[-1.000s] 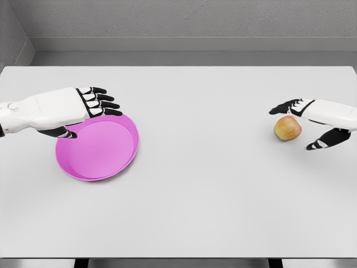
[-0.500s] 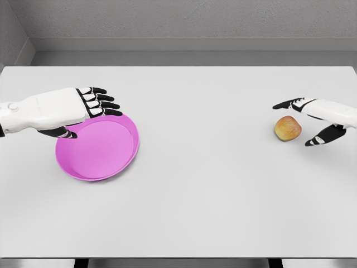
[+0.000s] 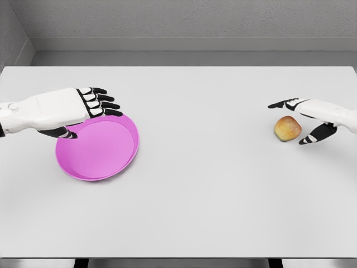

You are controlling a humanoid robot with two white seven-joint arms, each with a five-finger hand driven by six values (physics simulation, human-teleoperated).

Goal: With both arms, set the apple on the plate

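Observation:
The apple (image 3: 288, 128), yellow-red, sits on the white table (image 3: 201, 184) at the right. My right hand (image 3: 304, 118) is open around it from the right, with the index finger (image 3: 279, 104) stretched past its far side and the thumb (image 3: 312, 135) just off its near right side. I cannot tell if either touches it. The pink plate (image 3: 100, 153) lies at the left. My left hand (image 3: 89, 114) rests over its far left rim, fingers extended along the rim and thumb (image 3: 66, 134) over the left edge, not clearly gripping.
Beyond the table's far edge a grey wall (image 3: 184, 22) runs across the back. A wide stretch of bare white tabletop separates the plate from the apple.
My right hand's thumb has drawn up and in toward the apple, and its index finger has reached a little further left. The apple, the plate and my left hand have stayed put.

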